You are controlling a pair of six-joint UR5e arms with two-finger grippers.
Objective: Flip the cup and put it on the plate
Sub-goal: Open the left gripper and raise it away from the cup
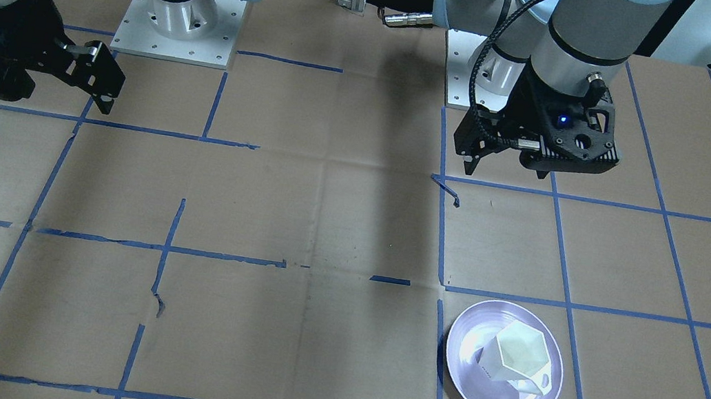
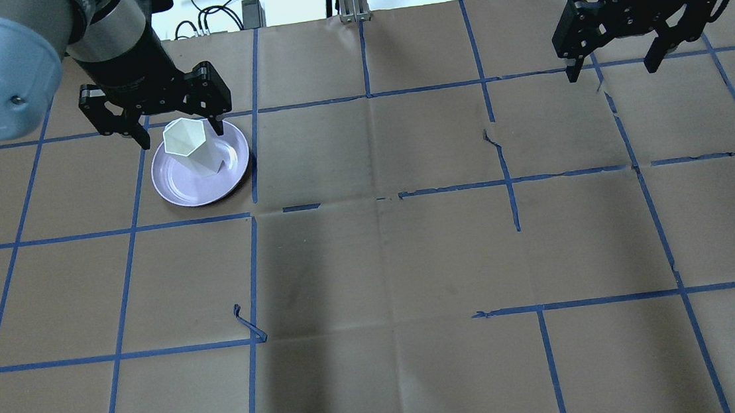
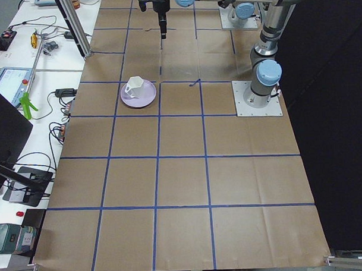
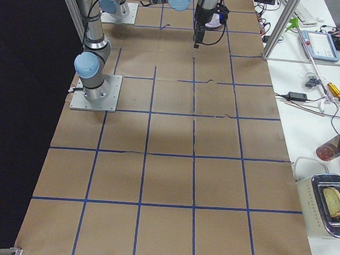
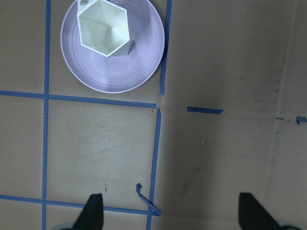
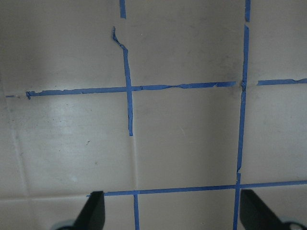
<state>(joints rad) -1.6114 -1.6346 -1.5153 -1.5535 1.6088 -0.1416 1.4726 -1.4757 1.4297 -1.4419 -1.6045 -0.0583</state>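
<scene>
The white faceted cup [image 2: 193,148] stands upright, mouth up, on the lavender plate [image 2: 179,186] at the far left of the table. It also shows in the front view [image 1: 514,361] on the plate [image 1: 476,383], in the left wrist view [image 5: 103,26] on the plate [image 5: 139,67], and in the left side view [image 3: 133,88]. My left gripper [image 2: 158,128] is open and empty, raised well above the table and clear of the cup [image 1: 511,169] [image 5: 172,213]. My right gripper [image 2: 611,68] is open and empty over bare paper at the far right [image 6: 173,213].
Brown paper with a blue tape grid covers the table. A loose curl of tape [image 2: 248,323] sticks up left of centre. The arm bases [image 1: 179,15] [image 1: 485,71] stand at the robot's edge. Benches with equipment [image 3: 24,69] lie beyond the far edge.
</scene>
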